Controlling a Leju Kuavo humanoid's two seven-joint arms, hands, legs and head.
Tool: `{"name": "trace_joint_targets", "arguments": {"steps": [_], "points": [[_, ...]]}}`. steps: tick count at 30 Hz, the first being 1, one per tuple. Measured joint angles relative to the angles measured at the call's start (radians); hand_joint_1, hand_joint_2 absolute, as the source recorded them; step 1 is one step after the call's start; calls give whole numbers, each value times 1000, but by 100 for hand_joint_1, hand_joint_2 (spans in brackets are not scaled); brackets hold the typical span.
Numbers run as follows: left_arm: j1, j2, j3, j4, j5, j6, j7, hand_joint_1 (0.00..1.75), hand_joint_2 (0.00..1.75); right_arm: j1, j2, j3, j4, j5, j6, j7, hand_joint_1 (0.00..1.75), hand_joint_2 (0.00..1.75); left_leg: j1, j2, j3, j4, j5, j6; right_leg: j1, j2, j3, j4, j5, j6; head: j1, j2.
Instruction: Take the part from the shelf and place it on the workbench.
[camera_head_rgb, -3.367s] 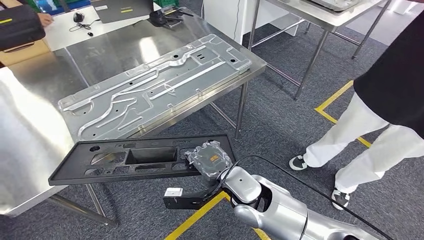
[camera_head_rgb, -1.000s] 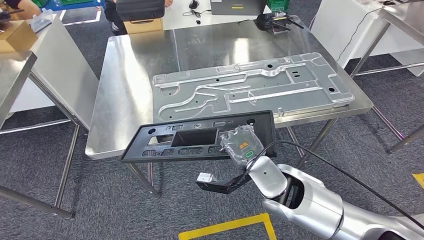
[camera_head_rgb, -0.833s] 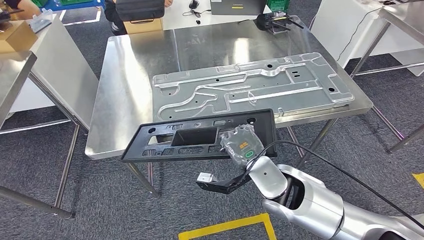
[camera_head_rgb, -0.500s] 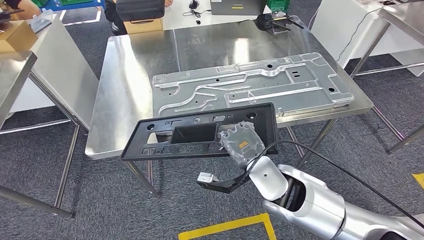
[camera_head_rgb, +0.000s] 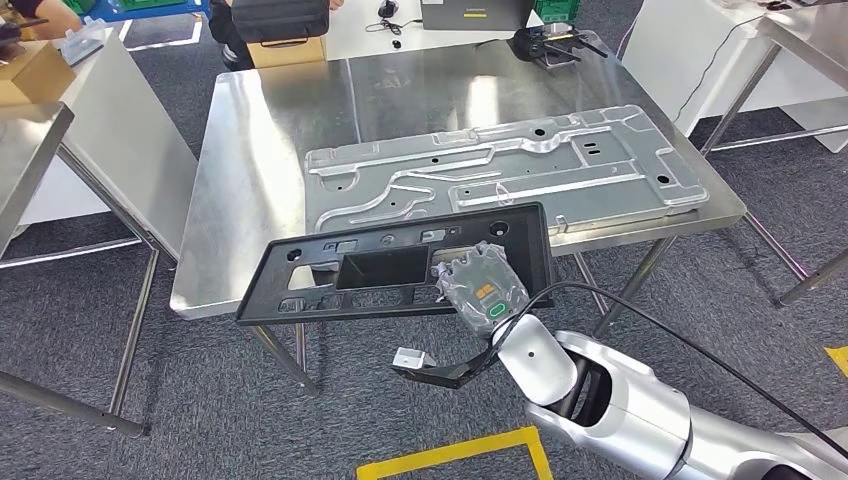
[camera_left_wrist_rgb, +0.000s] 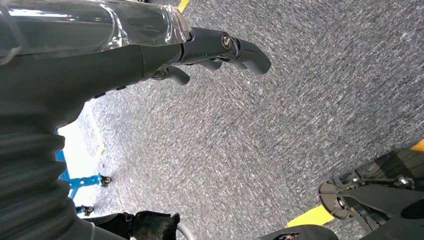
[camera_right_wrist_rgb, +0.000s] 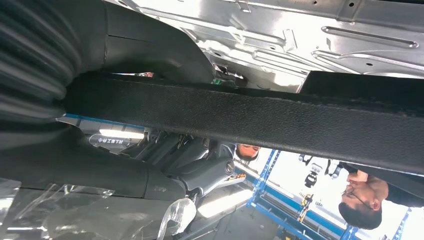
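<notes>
My right hand (camera_head_rgb: 482, 287) has its fingers (camera_right_wrist_rgb: 200, 172) clamped on the near edge of the black part (camera_head_rgb: 390, 270), thumb on one face and the darker fingers on the other. I see the part held flat in the air, its far edge overlapping the front rim of the steel table (camera_head_rgb: 270, 130) and the large stamped metal plate (camera_head_rgb: 500, 170) lying there. My left hand (camera_left_wrist_rgb: 125, 55) hangs over grey carpet (camera_left_wrist_rgb: 300, 100), fingers (camera_left_wrist_rgb: 240, 47) loosely extended and apart, holding nothing.
</notes>
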Motion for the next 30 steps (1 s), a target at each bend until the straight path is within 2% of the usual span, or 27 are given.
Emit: {"name": "trace_joint_targets", "arguments": {"steps": [12,17,20,21,22,24,25,26,27,29,30], "points": [[-7,0,0,0,-12,0,0,0,175,2,1,0,0,0,-9,-3,175,175,0,0,0,0,0,0,0,-1,0,0,0,0,0,0],[-8,1,0,0,-13,-1,-1,0,175,4,3,0,0,-1,-14,-8,175,175,-4,0,-4,8,-7,17,-6,-2,2,-5,2,6,0,0],[-8,0,0,0,-13,-2,-1,0,175,5,4,-3,-1,-1,-15,-8,175,175,4,0,14,-20,4,25,-3,-3,6,0,-6,14,0,0],[-9,0,0,0,-13,-3,-1,0,175,5,4,-4,-2,-1,-15,-8,175,175,9,0,24,-33,10,27,-1,-4,-5,28,-24,17,1,0],[-9,0,0,0,-13,-3,-1,0,175,6,4,-5,-3,-1,-16,-8,175,175,13,1,32,-40,13,27,-2,-4,-27,79,-52,20,2,0],[-10,0,0,0,-13,-3,-1,0,175,7,4,-6,-5,-1,-18,-8,175,175,17,1,35,-42,12,28,-6,-4,-95,212,-113,29,3,0],[-10,0,0,0,-13,-3,-1,0,175,10,4,-7,-5,-1,-18,-8,175,175,20,0,36,-42,10,26,-10,-4,-120,257,-124,34,3,0],[-9,0,0,0,-13,-4,-1,0,175,12,4,-7,-5,-2,-18,-9,175,175,24,-2,37,-40,8,22,-14,-4,-127,264,-115,40,3,0],[-9,-1,0,0,-13,-4,-2,0,175,13,4,-7,-5,-2,-18,-9,175,175,30,-4,38,-37,4,16,-19,-4,-112,228,-87,47,3,0],[-9,0,0,0,-13,-3,-4,0,175,14,4,-10,-5,-3,-19,-10,175,175,40,-9,38,-23,-10,-5,-29,0,-43,89,-20,64,4,0],[-10,1,0,1,-13,-3,-5,0,175,14,4,-12,-6,-4,-19,-10,175,175,41,-12,36,-14,-18,-15,-32,4,-16,35,-1,63,5,0]]}}
